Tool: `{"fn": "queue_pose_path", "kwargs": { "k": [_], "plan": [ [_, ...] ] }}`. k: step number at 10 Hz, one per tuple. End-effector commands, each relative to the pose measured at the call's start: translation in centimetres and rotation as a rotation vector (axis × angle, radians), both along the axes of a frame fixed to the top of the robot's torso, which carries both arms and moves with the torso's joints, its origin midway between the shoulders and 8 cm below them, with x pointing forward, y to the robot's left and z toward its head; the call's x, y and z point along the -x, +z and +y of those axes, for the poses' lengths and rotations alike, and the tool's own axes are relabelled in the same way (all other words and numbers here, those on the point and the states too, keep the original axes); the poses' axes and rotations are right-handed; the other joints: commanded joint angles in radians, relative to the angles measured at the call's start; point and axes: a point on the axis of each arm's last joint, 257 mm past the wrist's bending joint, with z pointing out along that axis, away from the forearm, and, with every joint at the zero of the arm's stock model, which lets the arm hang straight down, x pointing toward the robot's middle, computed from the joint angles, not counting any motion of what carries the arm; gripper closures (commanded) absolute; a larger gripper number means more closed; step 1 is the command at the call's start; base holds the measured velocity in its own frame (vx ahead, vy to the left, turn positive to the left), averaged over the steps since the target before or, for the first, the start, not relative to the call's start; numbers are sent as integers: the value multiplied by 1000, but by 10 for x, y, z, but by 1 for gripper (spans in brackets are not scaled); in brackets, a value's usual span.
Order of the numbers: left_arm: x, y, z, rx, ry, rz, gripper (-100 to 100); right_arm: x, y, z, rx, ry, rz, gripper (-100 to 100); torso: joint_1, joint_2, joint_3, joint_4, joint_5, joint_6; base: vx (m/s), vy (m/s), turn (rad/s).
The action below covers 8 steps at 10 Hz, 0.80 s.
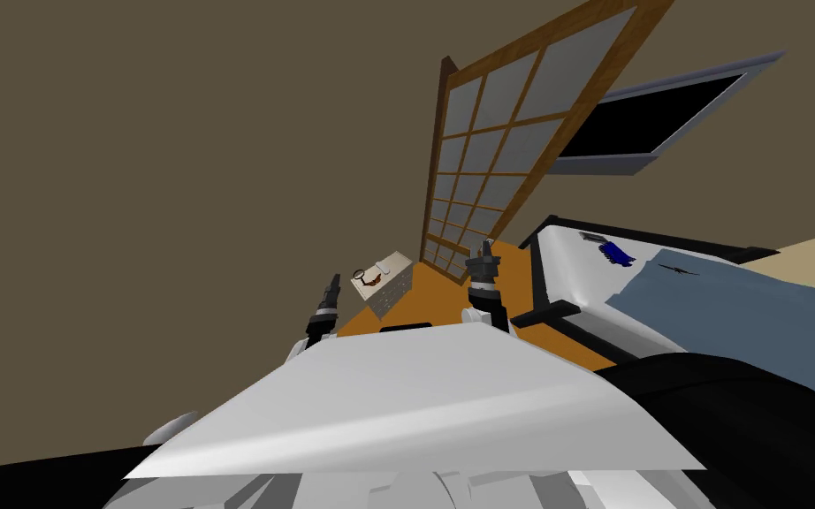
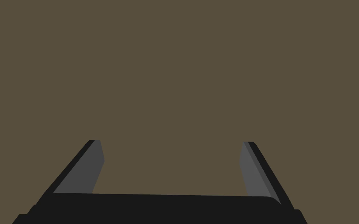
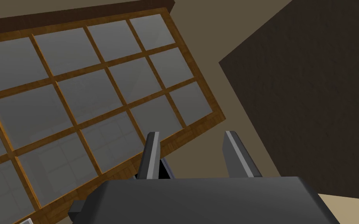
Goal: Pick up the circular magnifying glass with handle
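Atop a cabinet (image 1: pixel 394 284) by the left gripper (image 1: pixel 335 281): round magnifying glass (image 1: pixel 360 275) with handle. Both that and the right gripper (image 1: pixel 486 250) empty, fingers parted — left aimed at wall (image 2: pixel 175 77) (off target). Risk: blind reach knocking it off.

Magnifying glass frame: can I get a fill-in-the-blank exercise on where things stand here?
1. The magnifying glass lies on ____ of the small cabinet.
2. Of the two grippers, the one nearer to it is the ____ one.
3. The left gripper has its fingers ____, with nothing between them.
Missing words: top; left; open.
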Motion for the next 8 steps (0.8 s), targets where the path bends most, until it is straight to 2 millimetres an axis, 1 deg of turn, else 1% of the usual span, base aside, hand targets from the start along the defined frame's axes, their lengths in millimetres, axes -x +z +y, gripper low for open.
{"fn": "queue_pose_path", "kwargs": {
  "k": [1,2,3,4,5,7,8],
  "plan": [
    [-1,-11,10,-31,17,18,-100,0,0,0,0,0,0,0,0,0,0,0,0,0,0,-8,-133],
    [2,-24,12,-25,23,43,-100,0,0,0,0,0,0,0,0,0,0,0,0,1,1,-4,-96],
    [1,-26,20,-57,36,44,-100,0,0,0,0,0,0,0,0,0,0,0,0,0,3,-9,-198],
    [4,-43,23,-48,43,79,-100,0,0,0,0,0,0,0,0,0,0,0,0,1,4,-4,-72],
    [4,-46,30,-78,56,82,-100,0,0,0,0,0,0,0,0,0,0,0,0,0,5,-9,-159],
    [8,-62,33,-69,63,114,-100,0,0,0,0,0,0,0,0,0,0,0,0,0,2,-2,-26],
    [8,-68,41,-95,78,123,-100,0,0,0,0,0,0,0,0,0,0,0,0,0,4,-6,-138]
  ]
}}
